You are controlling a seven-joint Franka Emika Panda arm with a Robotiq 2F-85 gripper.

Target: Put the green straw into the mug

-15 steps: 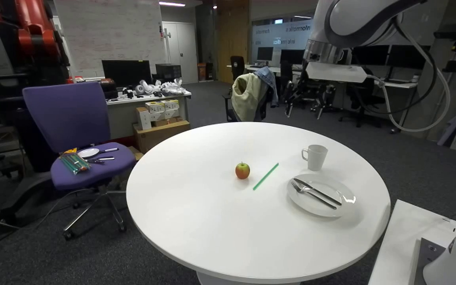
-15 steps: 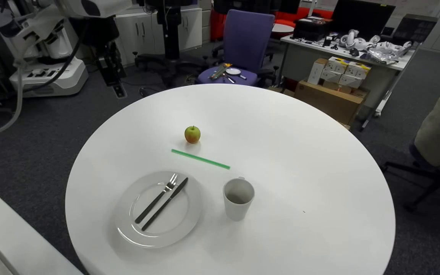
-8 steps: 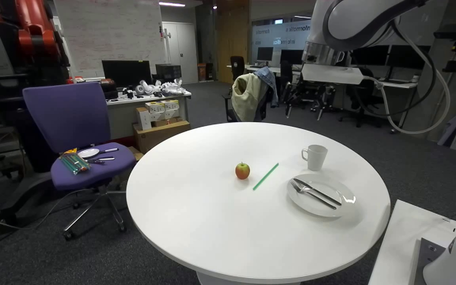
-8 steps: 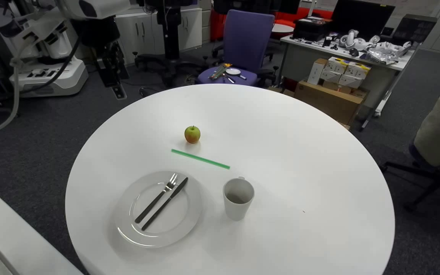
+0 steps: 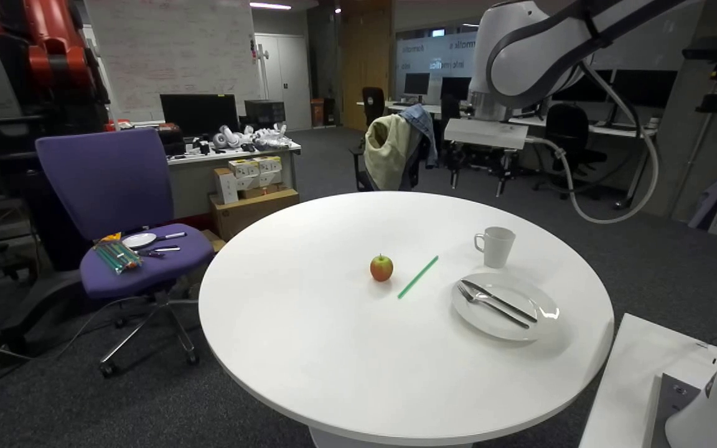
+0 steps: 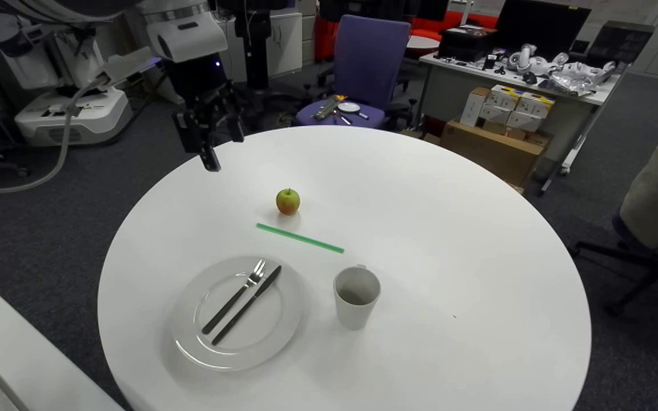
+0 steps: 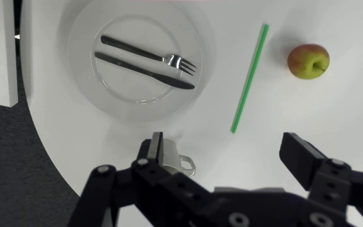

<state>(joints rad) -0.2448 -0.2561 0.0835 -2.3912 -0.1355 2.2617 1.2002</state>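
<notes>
The green straw lies flat on the round white table, between the apple and the plate; it shows in both exterior views and in the wrist view. The white mug stands upright beside the plate in both exterior views. In the wrist view the mug is partly hidden behind the left finger; its handle points right. My gripper is open and empty, held above the table; it shows in both exterior views. In the wrist view the near straw end lies between the fingertips, well below them.
A white plate with a fork and a knife on it lies beside the mug. An apple sits near the straw. A purple chair with some items stands past the table's edge.
The arm has swung inward; in an exterior view my gripper has moved right and lower, appearing larger and nearer the table. The straw, mug, plate and apple have not moved.
</notes>
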